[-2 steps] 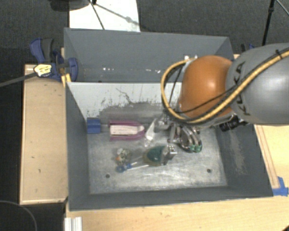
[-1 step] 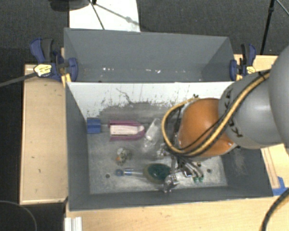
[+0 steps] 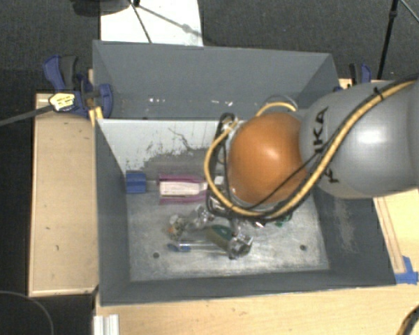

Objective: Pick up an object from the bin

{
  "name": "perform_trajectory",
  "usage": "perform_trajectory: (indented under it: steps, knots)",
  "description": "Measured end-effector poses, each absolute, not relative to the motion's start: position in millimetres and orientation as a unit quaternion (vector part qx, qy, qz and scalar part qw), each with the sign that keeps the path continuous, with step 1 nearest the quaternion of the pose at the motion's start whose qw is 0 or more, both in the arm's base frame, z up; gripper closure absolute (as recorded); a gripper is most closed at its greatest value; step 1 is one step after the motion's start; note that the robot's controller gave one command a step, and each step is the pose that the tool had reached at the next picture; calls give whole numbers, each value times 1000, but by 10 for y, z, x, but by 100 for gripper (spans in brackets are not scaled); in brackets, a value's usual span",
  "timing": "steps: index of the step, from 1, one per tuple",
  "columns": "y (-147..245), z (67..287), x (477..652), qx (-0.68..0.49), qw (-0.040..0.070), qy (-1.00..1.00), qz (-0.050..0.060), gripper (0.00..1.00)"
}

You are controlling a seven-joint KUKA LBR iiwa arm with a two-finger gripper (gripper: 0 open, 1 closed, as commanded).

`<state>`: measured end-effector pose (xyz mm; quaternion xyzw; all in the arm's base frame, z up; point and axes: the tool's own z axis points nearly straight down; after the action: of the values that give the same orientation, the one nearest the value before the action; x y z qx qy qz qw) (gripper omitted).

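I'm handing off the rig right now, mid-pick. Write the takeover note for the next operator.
Pincer: low in the bin, under the orange wrist cover, at a heap of small metallic and clear bits near the front; grip state can't be told.
Other things: blue block and pink box lie side by side at the back left.
Done: arm is down in the bin.
Left: confirm a grasp, then lift one thing out.

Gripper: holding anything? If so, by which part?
Cannot tell. The gripper is low in a small heap on the bin floor, near a pink box; the orange cover hides any hold.
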<state>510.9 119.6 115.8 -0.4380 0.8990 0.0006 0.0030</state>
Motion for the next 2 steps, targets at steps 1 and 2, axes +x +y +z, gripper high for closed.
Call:
perform_trajectory:
  steps: [1, 2]
  knots:
    - [1187, 1150, 5102, -435, 1, 901, 1, 100]
    - [1186, 1151, 5102, -433, 1, 901, 1, 0]
